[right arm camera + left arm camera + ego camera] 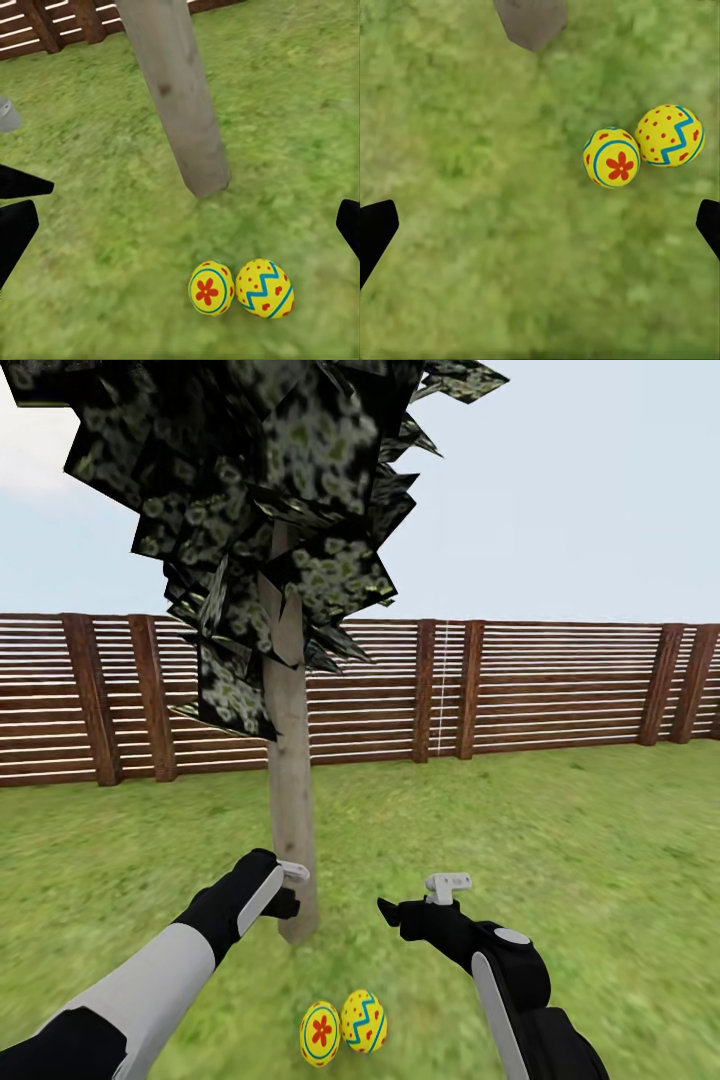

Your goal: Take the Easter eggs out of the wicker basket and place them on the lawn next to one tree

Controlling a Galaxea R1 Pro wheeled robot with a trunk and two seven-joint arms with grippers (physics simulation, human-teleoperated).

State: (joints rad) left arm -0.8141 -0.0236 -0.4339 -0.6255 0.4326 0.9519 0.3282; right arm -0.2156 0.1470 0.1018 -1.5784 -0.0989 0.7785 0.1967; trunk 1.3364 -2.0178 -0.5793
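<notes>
Glossy yellow eggs on mottled grass by a pale trunk

Left gripper (290,888) hangs spread and empty beside the tree (290,760); flower egg (320,1034) touches zigzag egg (364,1021) on the lawn (560,840); right gripper (425,900) is spread, empty.

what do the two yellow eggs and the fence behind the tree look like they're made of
The two glossy yellow eggs look like painted plastic or ceramic, going by their smooth sheen; which is unclear. The brown horizontal-slat fence looks like stained wood, matte, with thick posts.

Fenced garden (560,690): lawn (560,860), tree (290,800)
</notes>
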